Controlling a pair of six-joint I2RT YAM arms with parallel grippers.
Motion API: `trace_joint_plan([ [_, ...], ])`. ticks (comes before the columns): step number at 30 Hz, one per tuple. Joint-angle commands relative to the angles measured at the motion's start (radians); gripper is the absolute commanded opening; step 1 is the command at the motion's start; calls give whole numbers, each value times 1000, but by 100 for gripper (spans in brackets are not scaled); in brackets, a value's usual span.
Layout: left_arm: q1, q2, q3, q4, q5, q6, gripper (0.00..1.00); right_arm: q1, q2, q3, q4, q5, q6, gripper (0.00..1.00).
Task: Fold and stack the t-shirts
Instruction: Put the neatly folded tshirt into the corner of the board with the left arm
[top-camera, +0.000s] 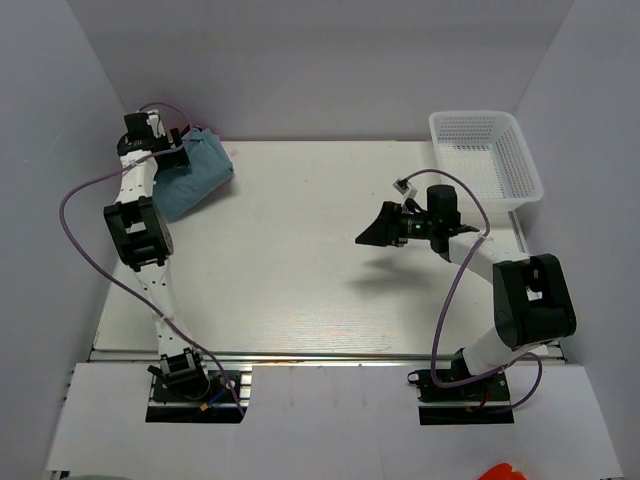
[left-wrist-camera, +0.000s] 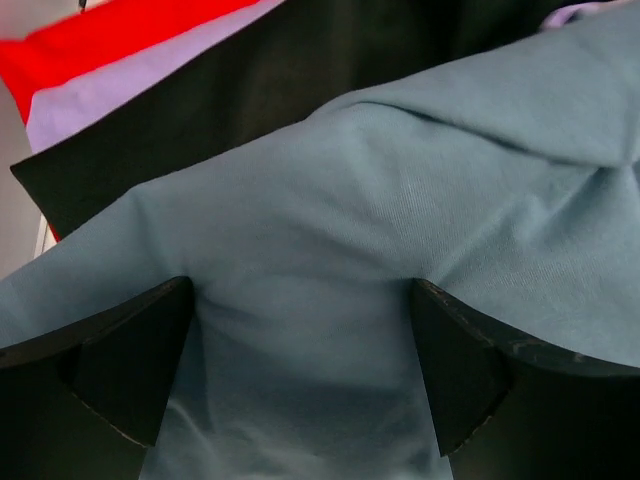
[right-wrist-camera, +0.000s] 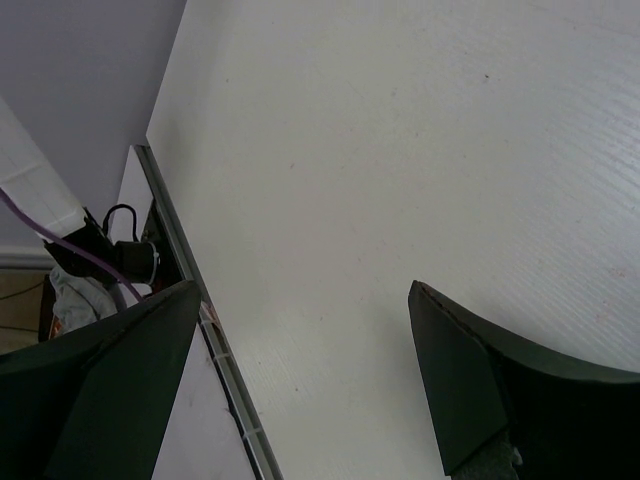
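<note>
My left gripper (left-wrist-camera: 300, 290) hangs spread wide over the blue-teal shirt (left-wrist-camera: 400, 200). If I close here, I risk snagging the black shirt (left-wrist-camera: 250, 90) just beyond it.

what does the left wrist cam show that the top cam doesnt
Only the left wrist view: a black shirt, a red shirt and a lilac shirt lying beyond the blue-teal shirt. Only the top view: the mesh basket, the right pincer and the table. Both: the blue-teal shirt, with the open left pincer over it.
</note>
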Motion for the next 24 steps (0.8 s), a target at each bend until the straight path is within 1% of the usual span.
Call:
trace_joint_plan([
  [1,-3,-19,27,-34,-95,25,100,1,29,44,40,-30,15,90],
  [2,-3,-3,27,-25,-95,25,100,1,34,49,43,-39,17,90],
  [5,-13,9,27,16,-85,48,90,3,59,55,64,-60,38,90],
  [6,-22,35,27,26,-85,65,88,3,63,54,75,-65,41,90],
  [8,-31,57,41,36,-85,80,86,3,69,44,92,-73,60,90],
  [9,-40,66,51,37,-74,80,76,1,68,41,106,-73,67,90],
  [11,-51,86,64,46,-51,89,64,5,66,37,111,-70,72,90],
  [12,-51,98,64,46,-42,89,47,0,66,32,112,-67,75,90],
  [14,-51,98,64,46,-30,89,29,1,62,29,117,-63,79,90],
  [16,-60,80,35,78,-30,89,7,3,60,27,127,-60,84,90],
  [17,-60,68,3,93,-30,101,2,3,62,26,126,-59,86,90],
  [18,-60,37,-14,110,-30,102,0,3,60,21,126,-59,84,90],
  [22,-60,-37,-48,176,-20,89,0,3,59,14,135,-60,81,90],
  [24,-60,-75,-83,245,-30,71,0,1,60,12,137,-60,87,90],
])
